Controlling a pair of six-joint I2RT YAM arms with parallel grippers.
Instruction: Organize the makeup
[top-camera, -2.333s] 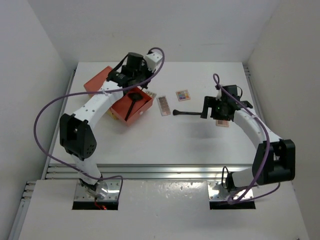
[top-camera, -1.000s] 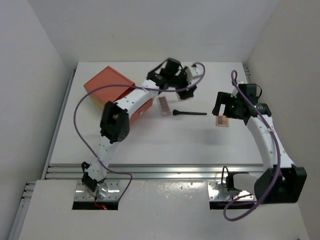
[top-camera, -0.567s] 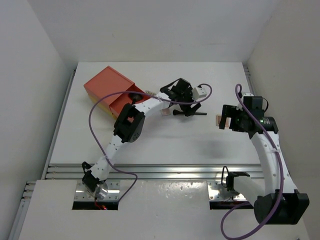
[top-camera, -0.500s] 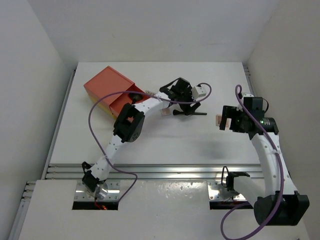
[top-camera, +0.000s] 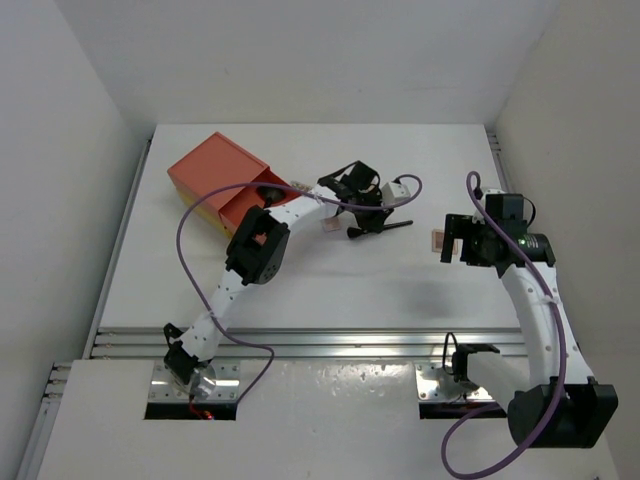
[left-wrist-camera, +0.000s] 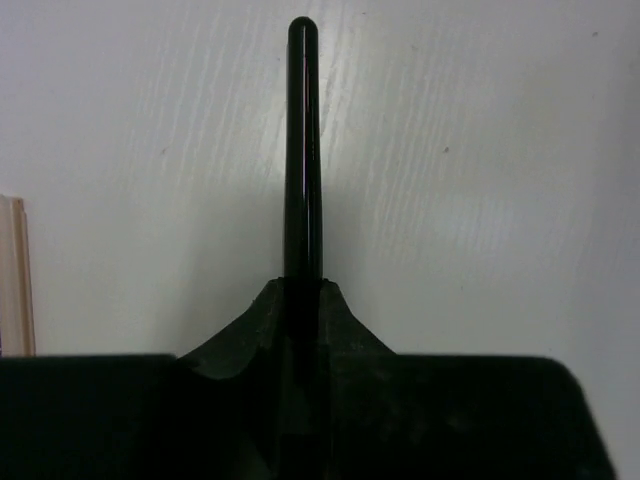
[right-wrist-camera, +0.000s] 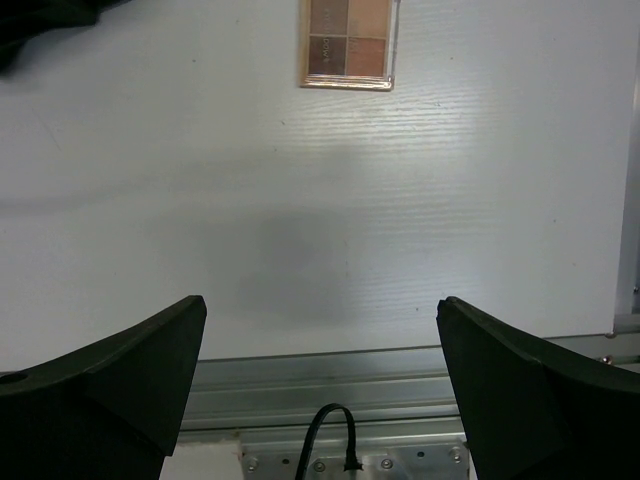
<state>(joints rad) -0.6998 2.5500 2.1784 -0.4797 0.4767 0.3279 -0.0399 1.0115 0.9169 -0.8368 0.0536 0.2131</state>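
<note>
My left gripper (top-camera: 360, 205) is shut on a thin black brush (top-camera: 395, 225) at mid-table; the handle sticks out to the right. In the left wrist view the black handle (left-wrist-camera: 303, 150) runs straight out from between my closed fingers (left-wrist-camera: 303, 290). A pinkish-brown palette (top-camera: 326, 226) lies partly under the left arm. Another pinkish-brown palette (top-camera: 437, 240) lies just left of my right gripper (top-camera: 455, 248). In the right wrist view that gripper (right-wrist-camera: 320, 305) is open and empty, with the palette (right-wrist-camera: 348, 42) ahead of it. The multicoloured palette is hidden in the top view, but its edge shows in the left wrist view.
An orange-and-yellow box (top-camera: 222, 180) stands open at the back left, a dark item inside it. The metal rail (right-wrist-camera: 400, 385) at the table's near edge shows below the right gripper. The left arm's purple cable (top-camera: 190, 215) loops over the left side of the table.
My left gripper moved from the back of the table onto the black brush and shut on it; the brush now lies slightly tilted. My right gripper drew back toward the near side.
</note>
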